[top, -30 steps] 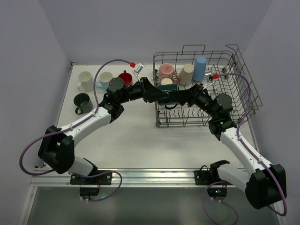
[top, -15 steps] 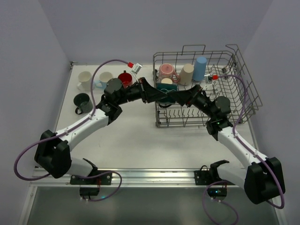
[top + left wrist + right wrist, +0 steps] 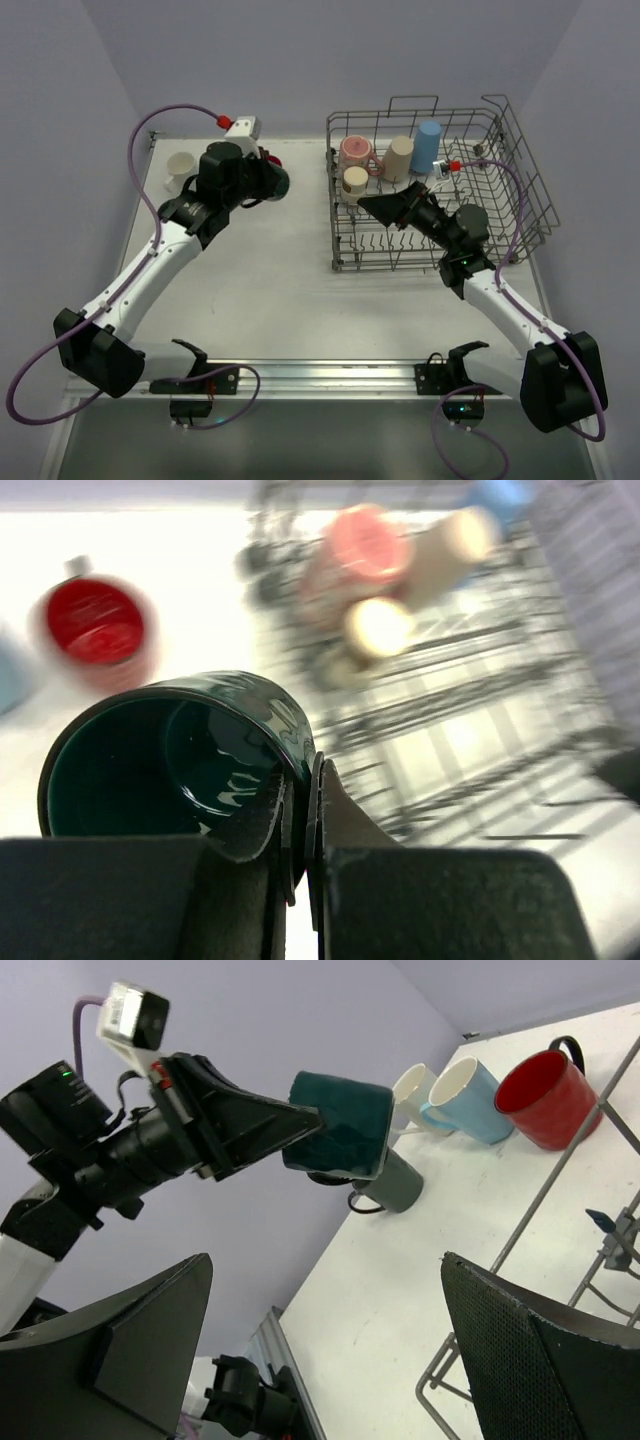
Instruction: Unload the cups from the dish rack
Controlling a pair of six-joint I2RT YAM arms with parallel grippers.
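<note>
The left gripper (image 3: 303, 785) is closed on the wall of a dark teal cup (image 3: 170, 760). One finger is placed inside the mouth and the other outside, so that the rim is pinched and the cup hangs on its side, with its opening turned toward the wrist camera. In the top view the cup is carried above the table (image 3: 300, 300), at about 11 o'clock, well apart from the dish rack (image 3: 400, 268), which stands at about 1 o'clock. Near the held cup, a white cup (image 3: 182, 165), a light blue cup (image 3: 470, 1100), a red cup (image 3: 540, 1100) and a dark grey-green cup (image 3: 392, 1185) are grouped on the table. It is therefore judged that the held cup is being brought there to be set beside them. The right gripper (image 3: 380, 208) is spread wide, with nothing between its fingers. It is held over the near left part of the rack and points toward 10 o'clock, probably so that it is free for another cup. At the far side of the rack a speckled pink cup (image 3: 355, 152), a beige cup (image 3: 399, 157) and a blue tumbler (image 3: 428, 145) are standing, and a small cream-coloured cup (image 3: 354, 180) is just beside the pink one. Because only the thin wall is pinched, the held cup may swing, so a slow lowering is judged to be needed.
</note>
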